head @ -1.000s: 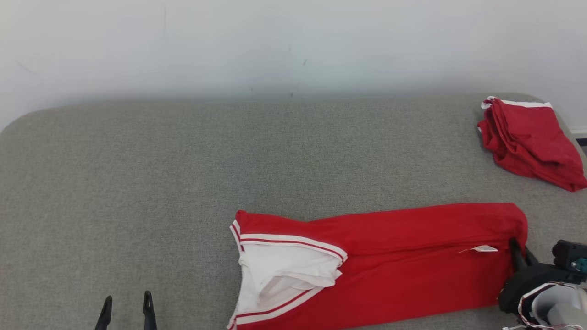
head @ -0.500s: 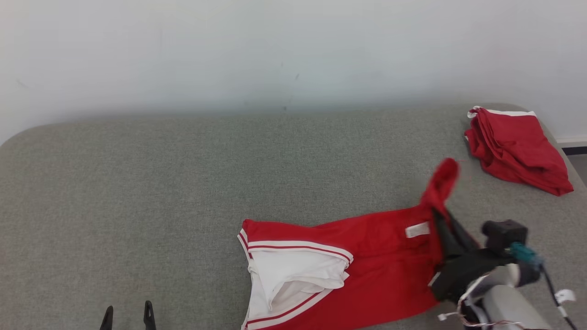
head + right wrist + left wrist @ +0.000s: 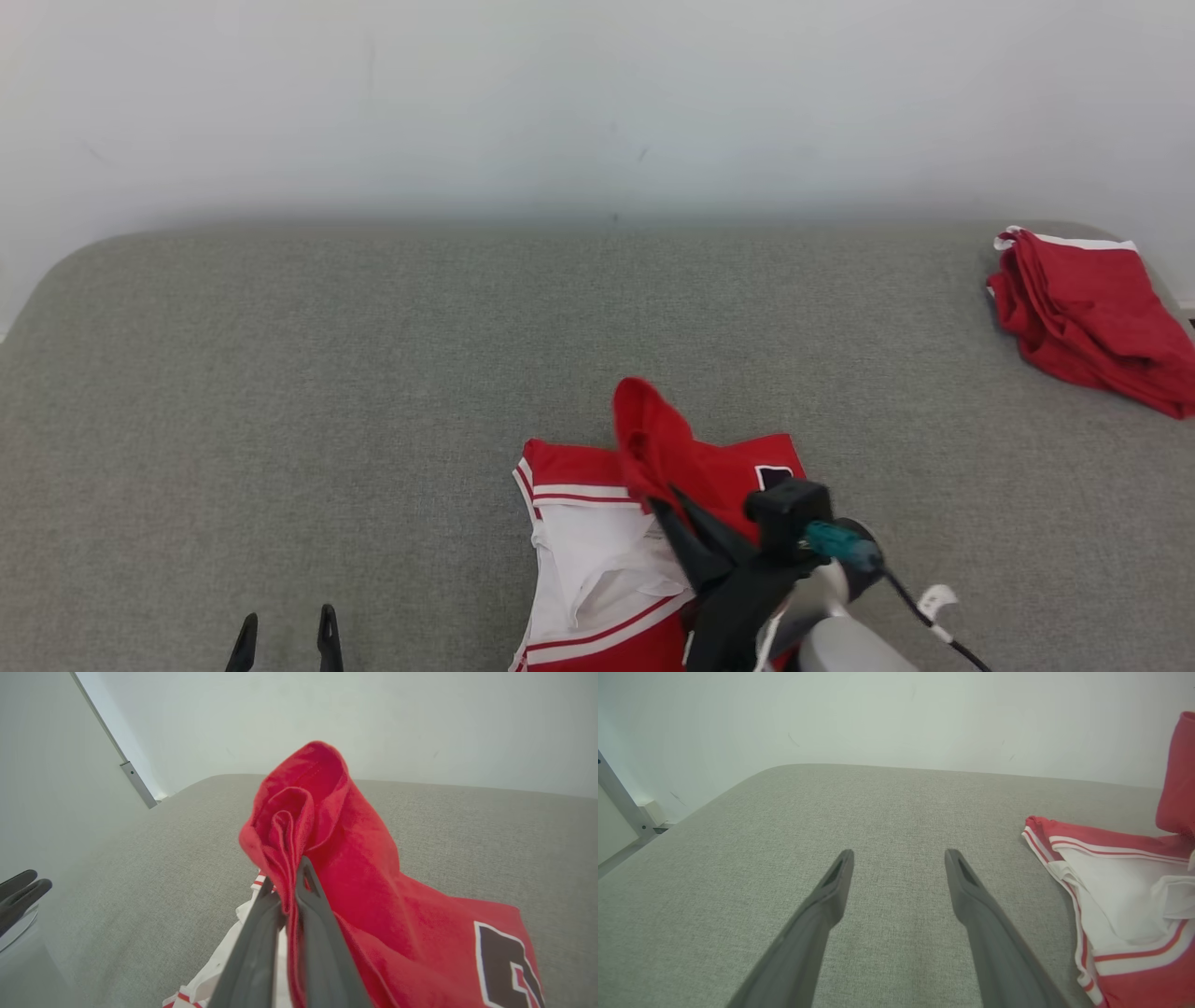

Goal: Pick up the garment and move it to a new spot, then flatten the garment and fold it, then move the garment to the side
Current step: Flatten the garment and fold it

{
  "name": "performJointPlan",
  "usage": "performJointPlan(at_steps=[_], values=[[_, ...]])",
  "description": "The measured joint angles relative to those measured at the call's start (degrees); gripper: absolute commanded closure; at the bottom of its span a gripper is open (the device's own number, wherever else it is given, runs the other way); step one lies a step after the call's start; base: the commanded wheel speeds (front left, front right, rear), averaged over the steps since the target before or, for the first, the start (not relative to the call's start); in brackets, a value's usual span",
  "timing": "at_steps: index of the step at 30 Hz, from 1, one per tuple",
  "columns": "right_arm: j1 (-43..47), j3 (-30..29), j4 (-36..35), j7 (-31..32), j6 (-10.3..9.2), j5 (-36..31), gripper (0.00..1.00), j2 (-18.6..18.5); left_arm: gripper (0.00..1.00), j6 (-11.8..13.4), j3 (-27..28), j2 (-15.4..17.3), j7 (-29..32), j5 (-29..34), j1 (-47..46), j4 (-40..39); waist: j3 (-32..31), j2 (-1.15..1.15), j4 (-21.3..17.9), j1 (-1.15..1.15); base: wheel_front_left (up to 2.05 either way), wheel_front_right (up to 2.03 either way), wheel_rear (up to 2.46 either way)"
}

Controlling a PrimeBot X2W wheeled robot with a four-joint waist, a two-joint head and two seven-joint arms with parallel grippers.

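Nearest you, your left gripper hovers over the grey fabric surface, fingers spread wide and empty, well apart from the work. To its right, your right gripper is pinched tight on a bunched red edge of the garment, perhaps the hem, though the folds make that hard to read. It holds that edge raised above the white-lined, striped opening lying flat near the front edge. Beyond, a second red bundle sits at the far right corner, before the pale wall.
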Motion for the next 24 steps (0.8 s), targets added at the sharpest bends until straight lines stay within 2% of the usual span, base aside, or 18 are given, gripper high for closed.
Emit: performJointPlan(at_steps=[10,14,15,16,21,24], values=[[-5.59,4.26,12.39,-1.31,0.00,-0.24,1.00,3.30,0.00,0.22,-2.21,-0.01,0.00,-0.74,-1.98,1.05,1.30,0.00,2.73,0.00,0.00,0.00,0.00],[-6.94,6.60,15.52,-2.19,0.00,2.93,1.00,3.34,0.00,0.41,-2.63,0.00,0.00,-1.18,-2.37,1.71,1.68,0.00,3.89,0.00,0.00,0.00,0.00],[-7.00,7.37,15.80,-2.49,0.00,3.92,0.84,3.35,0.00,0.43,-2.68,0.00,0.00,-1.38,-2.49,1.81,1.71,0.00,4.08,0.00,0.00,0.00,0.00],[-7.00,7.99,15.82,-3.16,0.00,5.55,0.02,3.37,0.00,0.45,-2.69,0.00,0.00,-1.53,-2.58,1.90,1.72,0.00,4.22,0.00,0.00,0.00,0.00],[-9.45,8.26,15.00,-7.94,0.00,8.22,0.00,3.43,0.00,0.76,-2.20,0.00,0.00,-1.85,-2.41,2.09,1.37,0.00,3.73,0.00,0.00,0.00,0.00],[-10.21,5.03,14.25,-9.42,0.00,8.10,0.00,3.41,0.00,0.86,-1.96,-0.01,0.00,-1.85,-1.92,2.26,1.07,0.00,3.15,0.00,0.00,0.00,0.00]])
